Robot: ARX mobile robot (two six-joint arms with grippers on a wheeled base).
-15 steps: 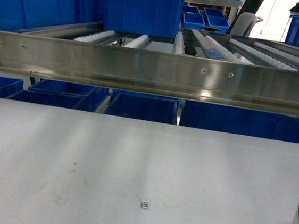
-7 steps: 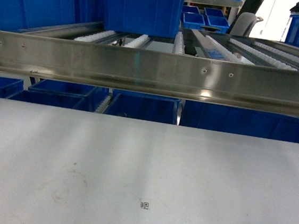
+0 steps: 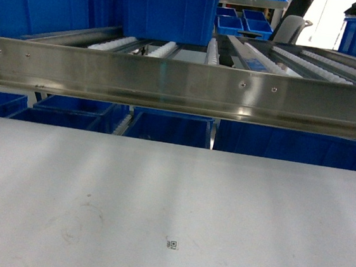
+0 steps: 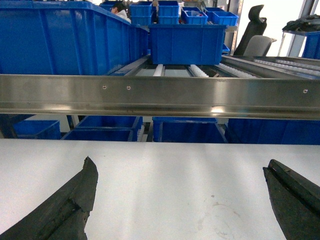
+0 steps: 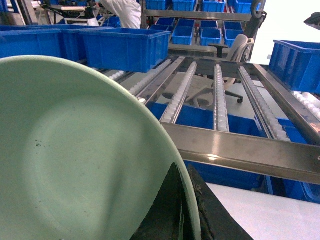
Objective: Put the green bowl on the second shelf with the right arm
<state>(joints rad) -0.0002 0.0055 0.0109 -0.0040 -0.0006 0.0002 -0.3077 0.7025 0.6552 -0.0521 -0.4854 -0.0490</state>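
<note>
The small glossy mint-green bowl [image 5: 75, 155] that peeked into the head view's bottom right corner 1 second ago is gone from it, now pinched at its rim by the right gripper [image 5: 182, 215], raised facing the steel roller second shelf [image 5: 220, 100], left gripper [image 4: 180, 200] spread wide, empty.

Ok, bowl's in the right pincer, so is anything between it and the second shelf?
Only the steel front rail, which the green bowl must clear. The rollers beyond it look free; the nearest blue crate sits further left.
</note>
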